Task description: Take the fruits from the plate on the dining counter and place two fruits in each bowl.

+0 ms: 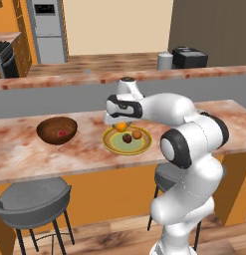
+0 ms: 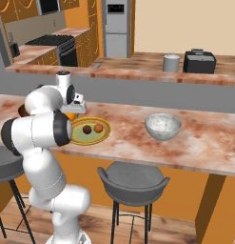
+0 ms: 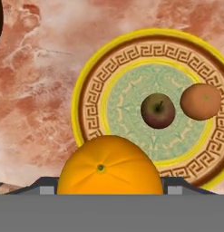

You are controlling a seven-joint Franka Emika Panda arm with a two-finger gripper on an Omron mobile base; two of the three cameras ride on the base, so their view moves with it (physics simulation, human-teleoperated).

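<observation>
On the long pinkish-brown marbled dining counter [image 1: 69, 149], seen from the left base view, a dark brown wooden bowl [image 1: 57, 130] sits at the left with a small pinkish-red fruit [image 1: 61, 133] inside it. Just to its right, well apart from it, lies the round shallow plate with yellow patterned rim and pale green centre [image 1: 127, 141], carrying a dark brown fruit [image 1: 127, 138] near its middle and a yellow-orange fruit [image 1: 137, 134] beside that, toward the right.

Above the plate's near-left rim hangs the white arm's two-finger gripper [image 1: 120, 124], pointing straight down, its jaws closed around a round orange fruit [image 1: 121, 126] lifted clear of the plate. The hand view looks down the gripper's axis: the orange fruit [image 3: 109, 166] sits between the finger tips with its stem dimple facing the camera, and the dark brown fruit [image 3: 158, 110] shows a short stem on its upper face; the other fruits are round, with no long axis to tell.

The right base view adds what the left one lacks: a pale grey speckled stone bowl [image 2: 162, 126] standing well to the right of the plate [image 2: 102, 128]; I cannot tell what it holds. Grey padded stools [image 2: 133, 178] stand before the counter's orange base.
</observation>
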